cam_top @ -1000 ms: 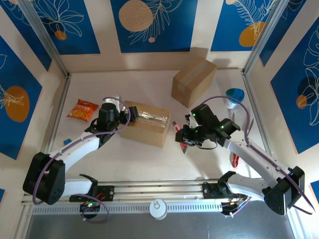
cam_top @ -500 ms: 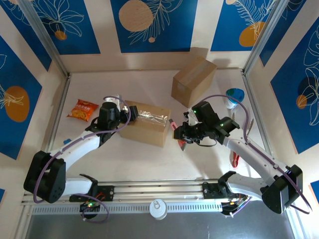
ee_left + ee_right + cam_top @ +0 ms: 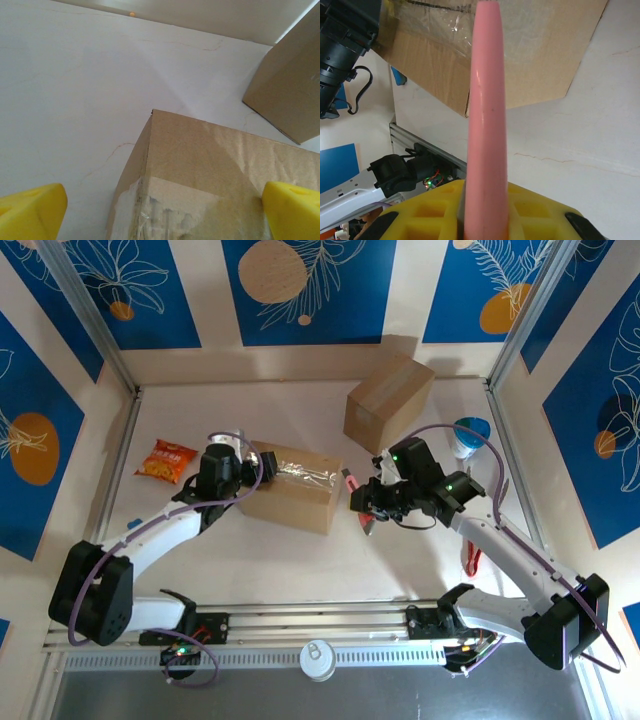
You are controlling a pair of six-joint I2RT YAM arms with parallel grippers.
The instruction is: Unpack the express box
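Observation:
The express box point(image 3: 290, 490) is brown cardboard with clear tape along its top, lying mid-table. My left gripper point(image 3: 243, 473) is open at its left end. In the left wrist view the yellow fingertips point(image 3: 31, 209) stand wide on either side of the taped box corner point(image 3: 200, 180) without touching it. My right gripper point(image 3: 368, 504) is shut on a pink-handled tool point(image 3: 351, 485) just off the box's right end. From the right wrist, the pink tool point(image 3: 487, 100) points up at the box point(image 3: 530, 45), gripped between the yellow jaws of the right gripper point(image 3: 485, 220).
A second, untaped cardboard box point(image 3: 388, 402) stands at the back, also in the left wrist view point(image 3: 292, 95). An orange snack packet point(image 3: 166, 460) lies at the left. A blue cup point(image 3: 470, 434) sits at the right wall and a red item point(image 3: 470, 560) lies by the right arm.
My right gripper has held the pink tool almost still, close to the box's right end. The left arm and the box have stayed put.

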